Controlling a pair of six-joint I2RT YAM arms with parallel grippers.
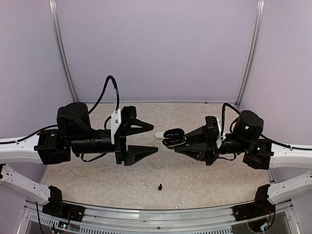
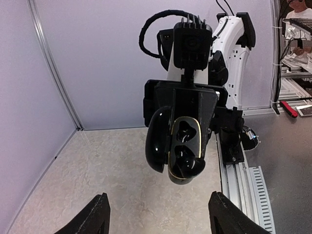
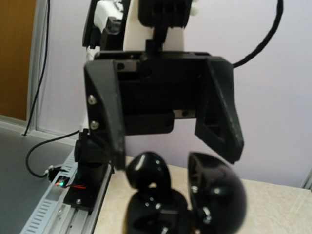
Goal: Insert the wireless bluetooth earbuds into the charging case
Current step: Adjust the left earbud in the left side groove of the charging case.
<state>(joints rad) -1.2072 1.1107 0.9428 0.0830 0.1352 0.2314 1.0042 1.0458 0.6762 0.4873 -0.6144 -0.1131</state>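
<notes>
My left gripper [image 1: 154, 136] stands spread and empty, facing the open charging case [image 2: 181, 146] pinched aloft by my right gripper [image 1: 183, 141]. A black earbud [image 1: 160, 186] lies loose on the table [image 1: 97, 180] (well below both). If that pinch slackens or tilts, I judge the case could drop.

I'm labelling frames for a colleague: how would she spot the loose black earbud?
From above, find the beige table. Near the middle of its front edge lies a tiny black earbud. Unlike the black case in the right gripper, it sits alone.
</notes>
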